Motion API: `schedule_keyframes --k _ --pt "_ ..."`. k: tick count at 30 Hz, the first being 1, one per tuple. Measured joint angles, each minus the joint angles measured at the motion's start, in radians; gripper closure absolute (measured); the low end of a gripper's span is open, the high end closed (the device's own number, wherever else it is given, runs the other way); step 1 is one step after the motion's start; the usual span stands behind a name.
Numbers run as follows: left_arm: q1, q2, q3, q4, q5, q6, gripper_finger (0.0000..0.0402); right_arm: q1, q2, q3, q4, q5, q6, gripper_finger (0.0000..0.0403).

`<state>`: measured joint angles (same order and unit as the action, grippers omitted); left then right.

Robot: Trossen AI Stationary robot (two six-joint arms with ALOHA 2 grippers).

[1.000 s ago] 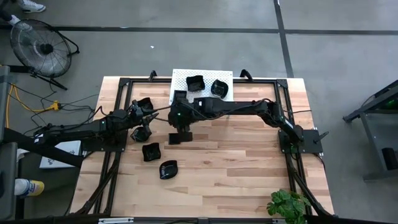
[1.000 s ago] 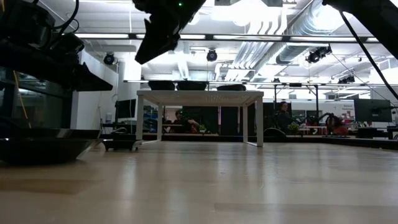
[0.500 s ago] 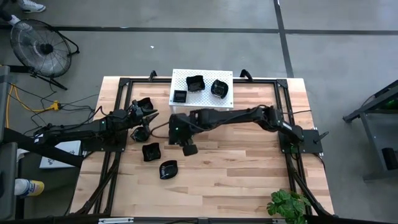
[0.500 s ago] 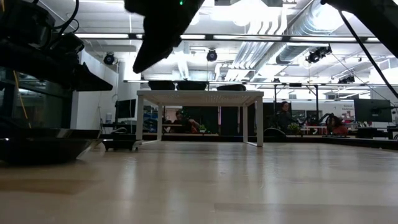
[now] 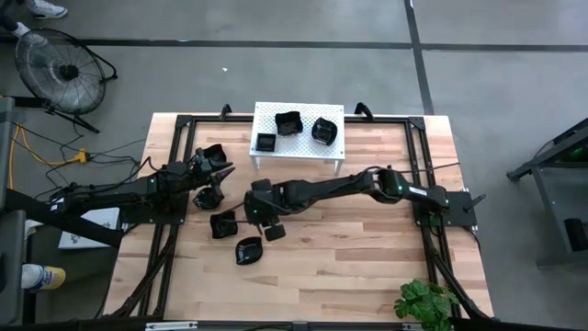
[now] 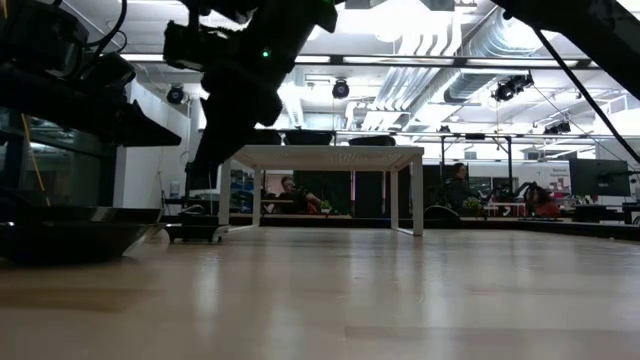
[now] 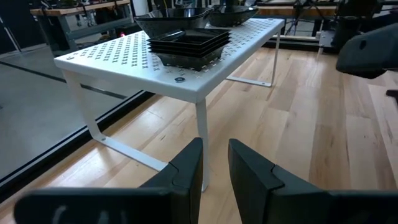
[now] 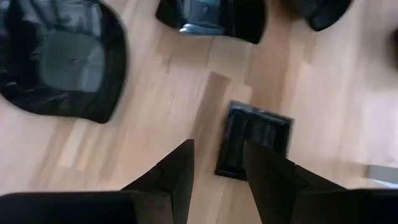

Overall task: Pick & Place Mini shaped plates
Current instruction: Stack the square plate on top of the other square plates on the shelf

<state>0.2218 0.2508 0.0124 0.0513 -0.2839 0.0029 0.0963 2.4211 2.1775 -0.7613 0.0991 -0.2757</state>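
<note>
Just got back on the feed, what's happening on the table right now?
The right arm reaches across to the left side of the table, its end effector open and empty above the loose black plates on the wood. Several plates already sit on the white stand at the far edge. The left end effector waits near the table's left edge beside more plates, its fingers a little apart with nothing between them.

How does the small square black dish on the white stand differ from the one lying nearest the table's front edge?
The square dish sits raised on the white stand; the front dish lies directly on the wooden table. The square dish has straight sides, while the front dish looks rounder and uneven at the rim. The front dish also looks larger. Both are glossy black, and no gripper is touching either.
</note>
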Motion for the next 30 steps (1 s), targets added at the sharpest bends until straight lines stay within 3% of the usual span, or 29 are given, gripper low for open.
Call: schedule_keyframes --k 15,30 --pt "0.000 0.000 0.000 -0.002 0.009 0.000 0.0328 0.025 0.061 0.002 0.046 0.139 0.007 0.0269" --pt "0.000 0.000 0.000 -0.001 0.012 0.000 0.0328 0.021 0.105 0.000 0.055 0.184 0.014 0.0269"
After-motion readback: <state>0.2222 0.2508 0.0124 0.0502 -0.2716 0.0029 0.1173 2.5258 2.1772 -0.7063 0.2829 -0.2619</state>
